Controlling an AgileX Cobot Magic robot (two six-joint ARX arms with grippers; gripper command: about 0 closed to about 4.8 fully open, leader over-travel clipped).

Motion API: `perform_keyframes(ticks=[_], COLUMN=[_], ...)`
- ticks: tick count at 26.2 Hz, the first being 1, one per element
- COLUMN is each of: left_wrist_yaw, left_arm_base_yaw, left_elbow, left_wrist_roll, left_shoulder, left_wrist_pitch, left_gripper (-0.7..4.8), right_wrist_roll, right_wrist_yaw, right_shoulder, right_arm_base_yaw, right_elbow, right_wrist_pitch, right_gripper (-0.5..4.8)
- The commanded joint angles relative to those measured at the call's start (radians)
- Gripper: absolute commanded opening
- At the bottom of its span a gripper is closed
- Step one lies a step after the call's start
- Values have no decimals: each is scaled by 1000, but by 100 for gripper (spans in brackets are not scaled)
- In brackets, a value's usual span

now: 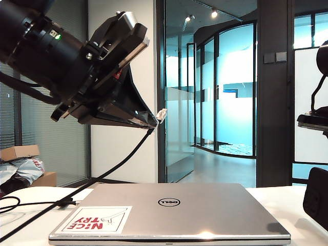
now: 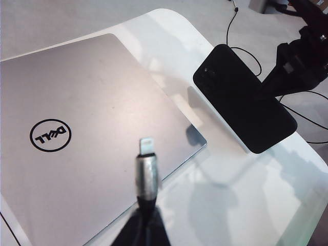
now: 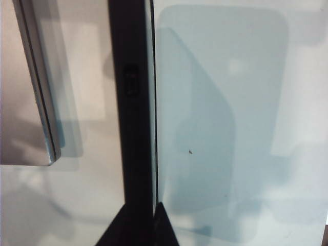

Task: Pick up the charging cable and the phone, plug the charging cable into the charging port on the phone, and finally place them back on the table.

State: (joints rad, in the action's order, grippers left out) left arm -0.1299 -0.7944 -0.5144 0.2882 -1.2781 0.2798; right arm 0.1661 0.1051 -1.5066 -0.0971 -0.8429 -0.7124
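The silver Dell laptop (image 1: 169,212) lies closed on the white table (image 1: 25,228), nearest the exterior camera, with a red-and-white sticker (image 1: 95,220) on the lid corner toward the left arm's side.

Above the laptop on that side, the left claw (image 1: 151,119) hangs well clear of the lid, clenched on the charging cable (image 1: 110,166) just behind its plug. The silver plug tip (image 2: 147,145) juts free beyond the fingertips; in the left wrist view it points out over the laptop's lid. From the claw the black cord drops in a long slant to the table beside the laptop and runs off past the table's edge.

On the laptop's other side, the phone (image 2: 243,97) is raised above the table, its back with the camera cluster (image 2: 207,73) facing sideways toward the left claw in the left wrist view. The right claw (image 3: 152,218) grips it by its front and back; in the right wrist view the phone appears edge-on as a dark vertical band beside the laptop's corner (image 3: 43,148), with a small dark slot (image 3: 131,82) on that edge. Whether this slot is the charging port cannot be told. Plug and phone are well apart.
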Motion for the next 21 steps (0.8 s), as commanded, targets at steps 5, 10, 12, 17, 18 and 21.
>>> perform_keyframes(ticks=[5,10,12,17,18,21], left_wrist_yaw=[-3,-3,-3,-3,-3,-3], left_arm_base_yaw=[0,0,0,0,0,0], left_elbow=[-2,-2,-2,-2,-2,-2], left_wrist_roll=[-1,-1,-1,-1,-1,-1], left_shoulder=[2,2,2,2,2,2], left_wrist_pitch=[14,14,14,14,14,14], left_gripper=[-7,-7,-7,-7,-7,-7], right_wrist_roll=[-18,-18,-18,-18,-18,-40], right_wrist_yaw=[5,5,5,4,5,5], right_shoulder=[-32,-36,-36,-50,-58,-118], right_arm_base_yaw=[-2,-2,-2,-2,-2,-2], right_elbow=[-8,-8,-8,-8,-8,-8], right_wrist_pitch=[8,14,26,48,51,52], right_gripper=[41,117,117,117,117,117])
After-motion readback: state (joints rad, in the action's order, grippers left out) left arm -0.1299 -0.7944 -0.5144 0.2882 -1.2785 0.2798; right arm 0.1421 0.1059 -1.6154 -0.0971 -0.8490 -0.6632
